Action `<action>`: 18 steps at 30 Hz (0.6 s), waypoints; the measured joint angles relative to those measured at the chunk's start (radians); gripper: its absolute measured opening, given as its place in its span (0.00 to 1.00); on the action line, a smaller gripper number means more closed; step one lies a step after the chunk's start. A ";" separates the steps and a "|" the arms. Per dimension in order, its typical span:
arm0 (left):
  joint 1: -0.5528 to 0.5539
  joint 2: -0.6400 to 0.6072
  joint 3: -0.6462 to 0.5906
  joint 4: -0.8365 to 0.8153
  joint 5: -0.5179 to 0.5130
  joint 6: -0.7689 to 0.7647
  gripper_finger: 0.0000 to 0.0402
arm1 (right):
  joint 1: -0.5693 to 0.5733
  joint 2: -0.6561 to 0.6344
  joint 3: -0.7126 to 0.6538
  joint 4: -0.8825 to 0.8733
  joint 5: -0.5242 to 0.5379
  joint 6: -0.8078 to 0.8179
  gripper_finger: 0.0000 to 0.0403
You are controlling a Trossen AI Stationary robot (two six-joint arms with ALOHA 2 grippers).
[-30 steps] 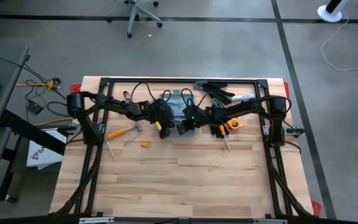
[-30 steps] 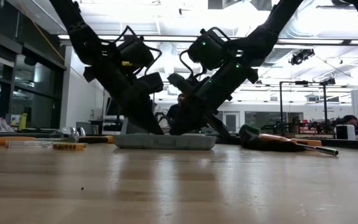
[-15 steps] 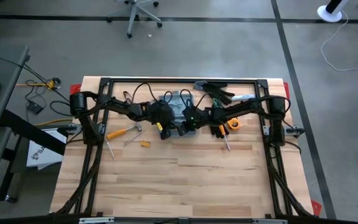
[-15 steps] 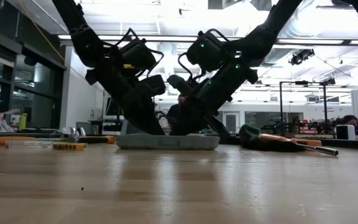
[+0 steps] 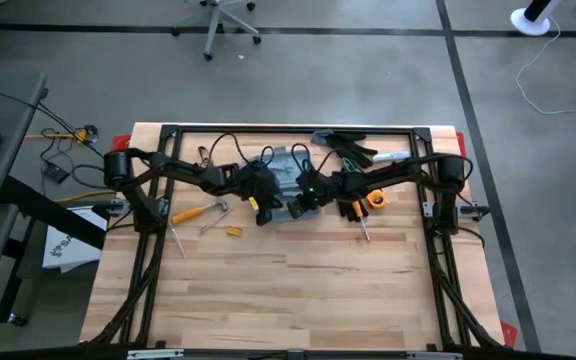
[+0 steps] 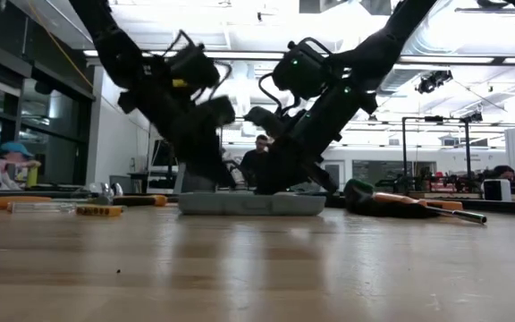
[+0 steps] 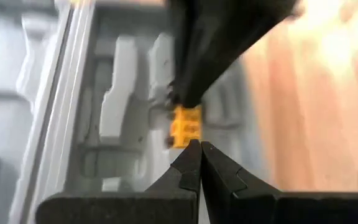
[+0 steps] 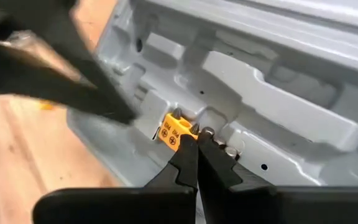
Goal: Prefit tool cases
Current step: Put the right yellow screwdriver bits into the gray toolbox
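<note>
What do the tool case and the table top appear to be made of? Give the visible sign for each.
Tool case: probably moulded plastic, matt grey-blue, with rounded formed recesses. Table top: apparently wood, pale with a light sheen, showing joined planks and grain.

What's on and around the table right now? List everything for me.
tool case: one, grey-blue, lid open, far middle of table, moulded recesses inside
yellow bit holders: two, yellow, one seated in the case, one on the table left of it
hammer: one, orange handle, left of case
screwdriver: one, orange handle, right of case
work gloves: black and grey, far right edge
office chair: one, on floor beyond table
people: three in the low view, one in a blue cap far left, one in the middle, one far right
left hand: shut, tip at the bit holder in the case
right hand: shut, tip at the bit holder in the case
</note>
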State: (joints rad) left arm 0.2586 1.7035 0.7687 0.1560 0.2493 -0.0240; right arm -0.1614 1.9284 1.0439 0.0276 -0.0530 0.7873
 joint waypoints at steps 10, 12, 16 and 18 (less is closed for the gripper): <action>-0.010 -0.155 0.003 -0.108 -0.001 0.000 0.00 | 0.013 -0.078 -0.001 -0.003 0.027 -0.036 0.00; -0.014 -0.170 0.003 -0.154 -0.001 0.000 0.00 | 0.018 -0.082 0.001 -0.005 0.028 -0.035 0.00; -0.024 -0.178 0.003 -0.207 -0.043 0.007 0.00 | 0.014 -0.074 0.002 -0.058 0.062 -0.038 0.00; -0.030 -0.170 0.003 -0.207 -0.069 0.019 0.00 | 0.000 -0.060 0.002 -0.085 0.061 -0.056 0.00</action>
State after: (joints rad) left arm 0.2285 1.5332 0.7719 -0.0506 0.1807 -0.0046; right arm -0.1616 1.8684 1.0458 -0.0575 0.0085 0.7318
